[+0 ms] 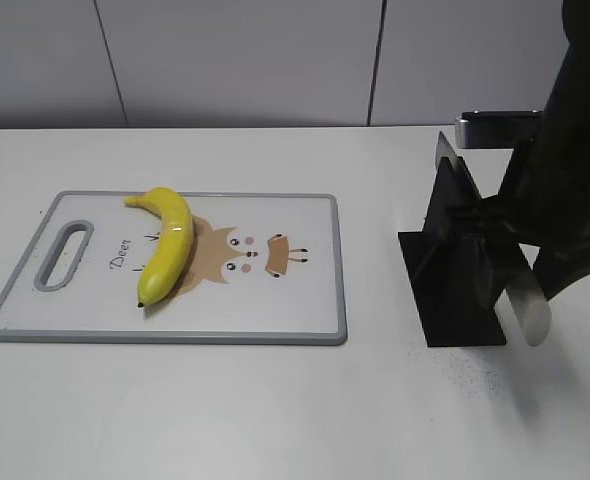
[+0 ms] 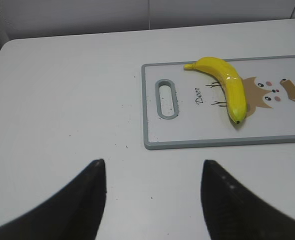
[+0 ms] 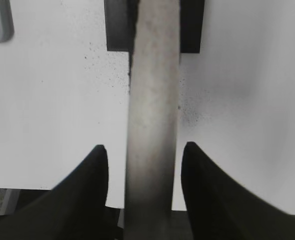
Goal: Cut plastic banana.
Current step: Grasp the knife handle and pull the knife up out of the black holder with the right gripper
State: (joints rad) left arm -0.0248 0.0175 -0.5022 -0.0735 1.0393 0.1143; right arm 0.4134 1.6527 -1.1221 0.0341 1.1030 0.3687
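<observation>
The plastic banana (image 1: 165, 245) is glossy yellow with a dark tip. It lies on a white cutting board (image 1: 310, 300) with a grey rim at the left of the table. It also shows in the left wrist view (image 2: 227, 85). My left gripper (image 2: 152, 162) is open and empty over bare table, short of the board's handle end (image 2: 152, 131). My right gripper (image 3: 145, 150) is part open around a knife; its grey handle (image 3: 152, 100) sticks out between the jaws. In the exterior view the handle's end shows just right of the black knife stand (image 1: 455, 290).
The knife stand's base also shows at the top of the right wrist view (image 3: 117, 25). The same knife's grey blade (image 1: 445, 150) sticks up from the stand's top. Small dark specks lie on the table around the stand. The board has a slot handle (image 1: 63, 255) at its left end.
</observation>
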